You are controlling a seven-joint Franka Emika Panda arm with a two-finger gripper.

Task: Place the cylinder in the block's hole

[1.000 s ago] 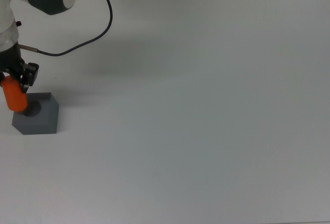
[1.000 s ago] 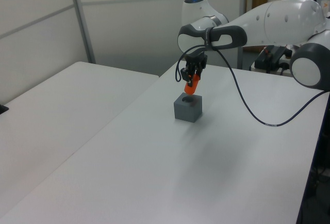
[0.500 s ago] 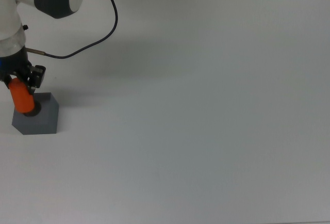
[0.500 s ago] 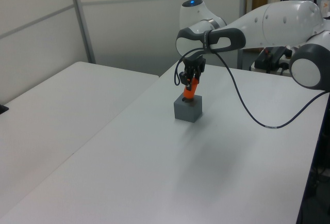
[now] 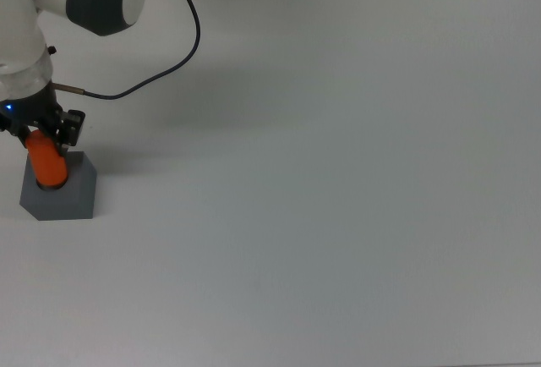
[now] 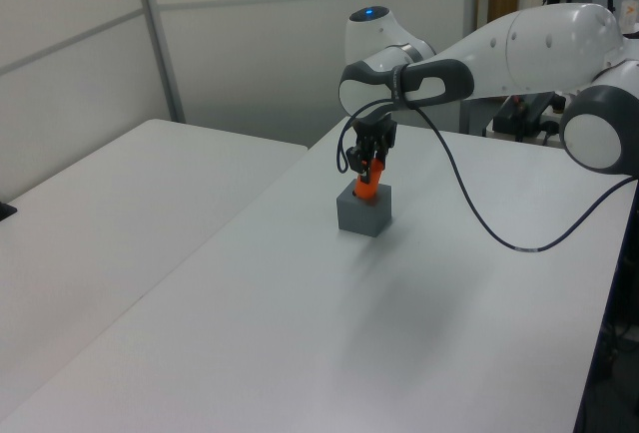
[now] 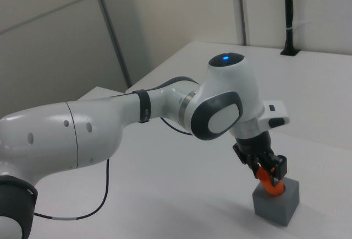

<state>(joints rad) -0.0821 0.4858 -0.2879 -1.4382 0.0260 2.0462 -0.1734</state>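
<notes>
The pincer (image 5: pixel 44 143) pinches the cylinder (image 5: pixel 49 167), whose lower end sits at the hole in the block (image 5: pixel 69 198) on the bench (image 5: pixel 338 172). Best to keep it upright, press straight down gently, and let go only once seated.

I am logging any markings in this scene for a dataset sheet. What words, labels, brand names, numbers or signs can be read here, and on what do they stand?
None can be read in any view.
The block, the cylinder, the end effector, the arm and the table show no writing.
The arm's blue light is a lamp, not a sign.
</notes>
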